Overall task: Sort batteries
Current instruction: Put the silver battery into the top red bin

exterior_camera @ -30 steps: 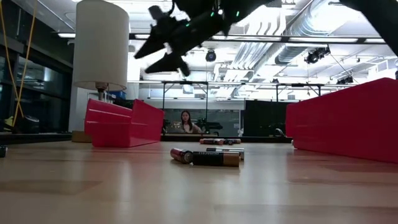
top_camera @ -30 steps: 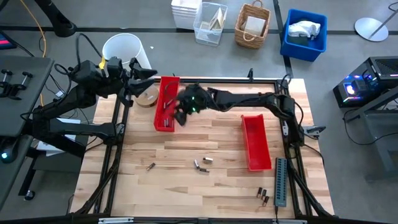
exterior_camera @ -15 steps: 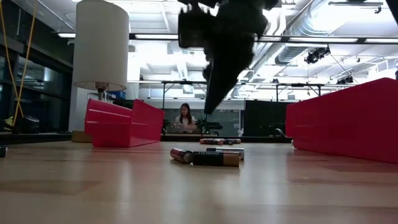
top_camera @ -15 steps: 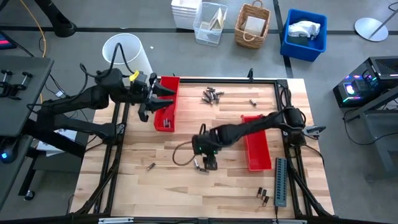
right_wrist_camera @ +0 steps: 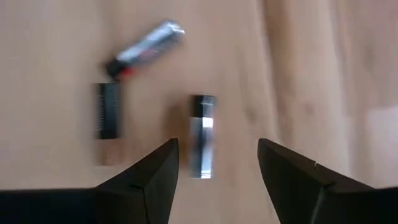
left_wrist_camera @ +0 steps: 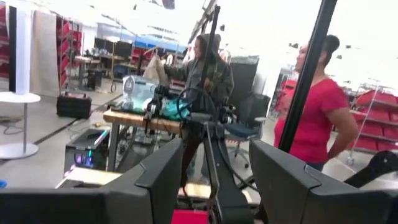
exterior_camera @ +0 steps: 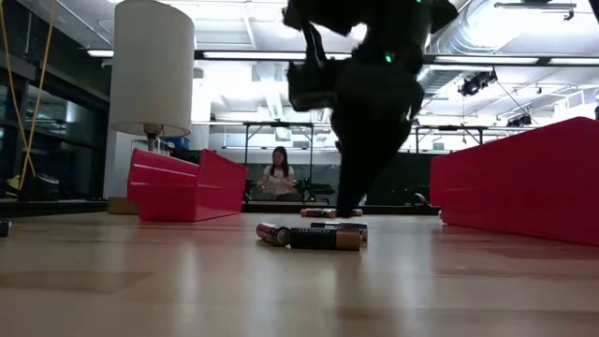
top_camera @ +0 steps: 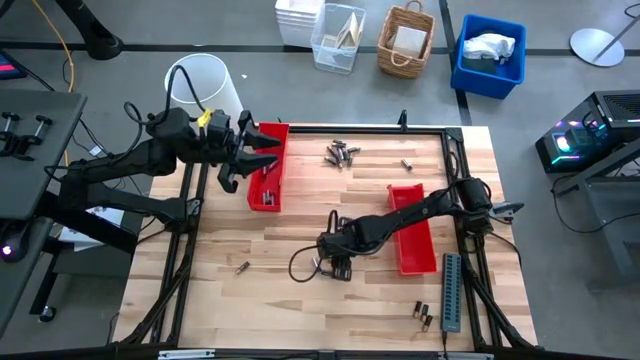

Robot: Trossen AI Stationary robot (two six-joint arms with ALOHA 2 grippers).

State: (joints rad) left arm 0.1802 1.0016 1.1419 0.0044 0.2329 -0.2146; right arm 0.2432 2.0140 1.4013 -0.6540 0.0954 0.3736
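Progress — early, by the look of it. Most batteries lie loose on the table (top_camera: 300, 215); nothing can be made out inside the right tray (top_camera: 412, 230), and the left tray (top_camera: 268, 165) shows only small pale items near its near end and around its middle, too small to identify.

Batteries, loose, by location:
- Far cluster (top_camera: 341, 154) — several in a heap near the table's far edge, with one single (top_camera: 406, 164) just to its right.
- Centre group (top_camera: 330, 266) — three, directly beneath the right gripper. In the right wrist view: a silvery cell (right_wrist_camera: 202, 135) lined up between the fingers, a dark ridged one (right_wrist_camera: 109, 118) beside it, and a tilted silvery one with a dark end (right_wrist_camera: 145, 48) beyond. In the low view they read as short cylinders lying on their sides, dark bodies with copper-coloured ends.
- Single (top_camera: 242, 267) — left of centre, well apart from the rest.
- Trio (top_camera: 423, 315) — near the front right, just beside the grey strip (top_camera: 452, 291).

Right gripper (top_camera: 333, 262) — low over the centre group, fingers spread and empty, straddling the silvery cell without touching it. Judged step: about to pick that cell.

Left gripper (top_camera: 262, 150) — over the left tray's far half, fingers apart, holding nothing.

Remaining — essentially every visible battery.
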